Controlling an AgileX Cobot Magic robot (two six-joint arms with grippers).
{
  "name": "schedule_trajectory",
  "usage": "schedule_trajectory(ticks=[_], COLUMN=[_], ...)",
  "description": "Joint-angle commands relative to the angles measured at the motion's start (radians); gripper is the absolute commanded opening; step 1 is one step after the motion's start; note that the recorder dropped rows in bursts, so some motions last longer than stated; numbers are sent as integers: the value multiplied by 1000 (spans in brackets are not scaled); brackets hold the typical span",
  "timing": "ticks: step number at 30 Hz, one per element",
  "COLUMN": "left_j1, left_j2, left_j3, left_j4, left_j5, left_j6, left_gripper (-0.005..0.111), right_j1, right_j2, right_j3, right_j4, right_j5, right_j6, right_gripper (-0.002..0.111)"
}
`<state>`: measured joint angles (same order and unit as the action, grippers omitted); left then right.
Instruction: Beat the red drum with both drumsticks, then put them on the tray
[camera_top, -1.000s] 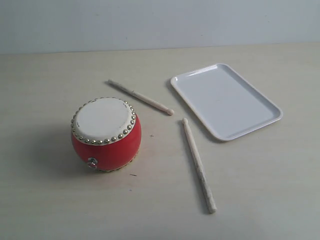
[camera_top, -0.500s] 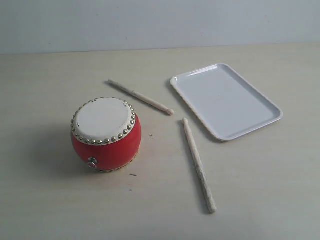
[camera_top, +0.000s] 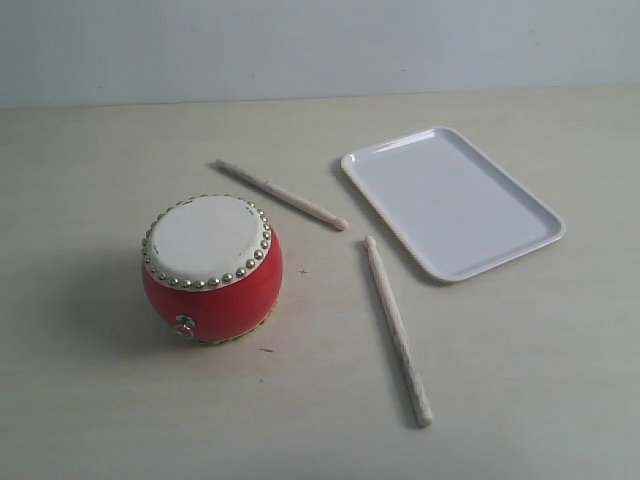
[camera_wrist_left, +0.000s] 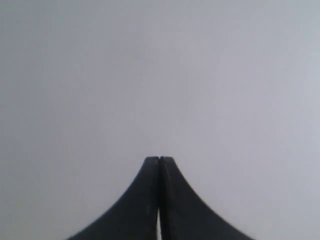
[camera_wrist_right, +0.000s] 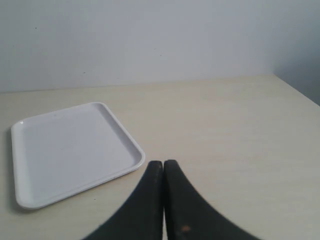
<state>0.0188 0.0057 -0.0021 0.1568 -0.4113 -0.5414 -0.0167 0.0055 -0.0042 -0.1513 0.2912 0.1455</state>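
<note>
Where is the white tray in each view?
Exterior view: tray upper right, right of the drumsticks.
Left wrist view: absent; only the shut left gripper against blank grey.
Right wrist view: tray on the table beside the shut right gripper.
Shared landmark (exterior, right wrist): table's far edge meeting the wall.

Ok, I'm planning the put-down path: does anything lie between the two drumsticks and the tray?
Nothing visible does. Only bare table separates the near drumstick and the far drumstick from the tray, which is empty. The red drum sits on their other side, away from the tray.
</note>
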Motion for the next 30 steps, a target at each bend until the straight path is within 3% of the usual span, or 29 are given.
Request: schedule_trajectory(ticks=[1, 6, 14, 20, 30], left_j1=[5, 7, 7, 7, 7], left_j2=[8, 152, 576, 892, 1135], left_j3=[-35, -216, -506, -721, -847], left_j4=[64, 72, 103, 245, 386], left_j5=[-228, -209, -221, -215, -203], left_j6=[-60, 29, 70, 44, -19], left_gripper=[0, 0, 0, 0, 0], right_j1=[-5, -5, -5, -5, -5], right_j2=[-5, -5, -5, -5, -5], right_j3=[4, 4, 4, 4, 4], right_j4=[-5, -5, -5, -5, -5], right_j5=[-4, -4, -4, -4, -4], right_j6=[-2, -2, -2, -2, -2], right_gripper=[0, 0, 0, 0, 0])
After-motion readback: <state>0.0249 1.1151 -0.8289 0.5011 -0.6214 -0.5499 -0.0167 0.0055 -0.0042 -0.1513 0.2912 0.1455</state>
